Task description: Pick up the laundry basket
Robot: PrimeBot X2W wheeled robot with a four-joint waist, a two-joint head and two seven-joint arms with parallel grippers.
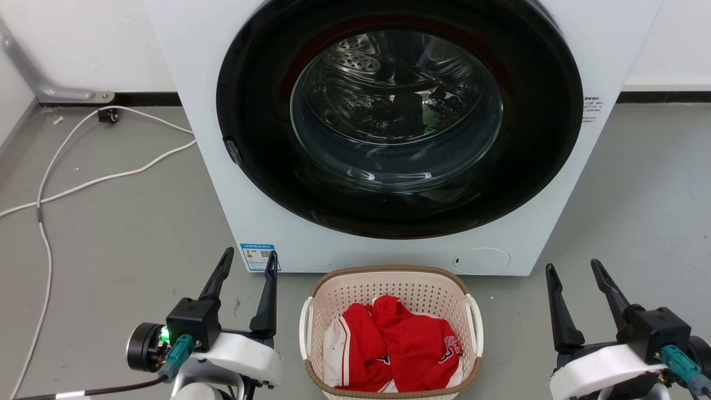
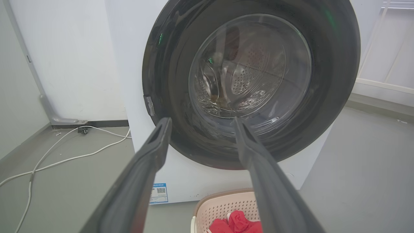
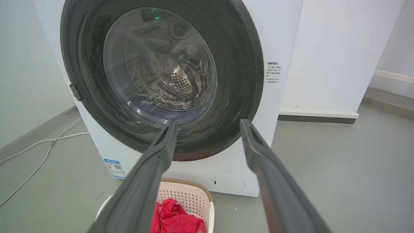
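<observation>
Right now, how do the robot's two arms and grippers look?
The left gripper and right gripper each have two long, dark, tapering fingers on a black block, backed by a rounded white shell. Each carries a teal plug; a green light glows on the left one.

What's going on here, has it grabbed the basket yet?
Not yet. The laundry basket sits on the floor in front of the washer, with red clothes inside. The left gripper and right gripper hang on either side of it, jaws open, touching nothing. The basket is not yet lifted.
</observation>
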